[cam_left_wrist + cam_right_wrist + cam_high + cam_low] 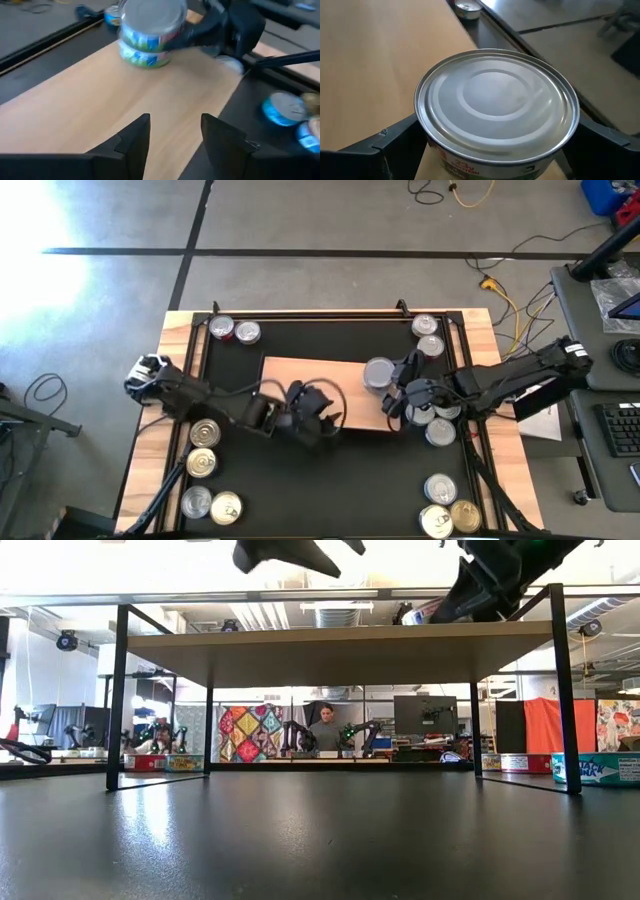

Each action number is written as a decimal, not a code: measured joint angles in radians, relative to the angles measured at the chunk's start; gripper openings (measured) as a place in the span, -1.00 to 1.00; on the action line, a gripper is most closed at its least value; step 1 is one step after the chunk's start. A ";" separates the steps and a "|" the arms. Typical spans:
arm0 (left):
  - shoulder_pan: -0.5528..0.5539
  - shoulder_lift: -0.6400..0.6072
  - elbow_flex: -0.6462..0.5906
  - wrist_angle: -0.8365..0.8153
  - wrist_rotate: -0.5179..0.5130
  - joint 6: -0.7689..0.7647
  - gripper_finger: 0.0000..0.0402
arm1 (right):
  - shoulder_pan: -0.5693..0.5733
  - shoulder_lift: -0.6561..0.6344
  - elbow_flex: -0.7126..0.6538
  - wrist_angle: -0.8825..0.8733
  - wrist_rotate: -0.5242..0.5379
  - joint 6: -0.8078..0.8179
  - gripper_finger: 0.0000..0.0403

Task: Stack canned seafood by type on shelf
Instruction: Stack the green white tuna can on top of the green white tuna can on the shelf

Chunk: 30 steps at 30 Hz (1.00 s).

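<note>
The shelf (300,385) is a pale wood board raised on black legs (340,640) over the black mat. Near its right end a tin with a green and blue label (145,56) stands on the board. A second silver-lidded tin (495,105) is right above it, with my right gripper (497,145) shut on it. Whether the upper tin (152,20) rests on the lower one, I cannot tell. My left gripper (175,122) hovers open over the board's near middle (330,418), nothing between its fingers, pointing toward the two tins. My right gripper pinches the upper tin's side wall (437,152) between its two fingers (390,142), one on each opposite side, just below the lid's rim. The fingers come from the table's right side, slanting down. The tin stays upright and level, lid up, above the lower tin.
Loose tins lie on the mat around the shelf: two at the far left (232,330), two at the far right (426,332), several at the near left (205,450), several by the right arm (438,430) and at the near right (442,505). The shelf's left half is bare wood.
</note>
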 joint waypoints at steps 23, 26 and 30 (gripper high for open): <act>0.158 -0.006 0.000 0.127 0.151 0.204 -0.23 | -0.181 -0.062 -0.007 0.045 -0.392 -0.215 0.89; 0.158 -0.006 0.000 0.148 0.151 0.169 -0.23 | -0.203 -0.061 -0.019 0.055 -0.403 -0.239 0.89; 0.158 -0.006 0.000 0.215 0.151 0.162 -0.23 | -0.219 -0.061 -0.028 0.059 -0.407 -0.257 0.89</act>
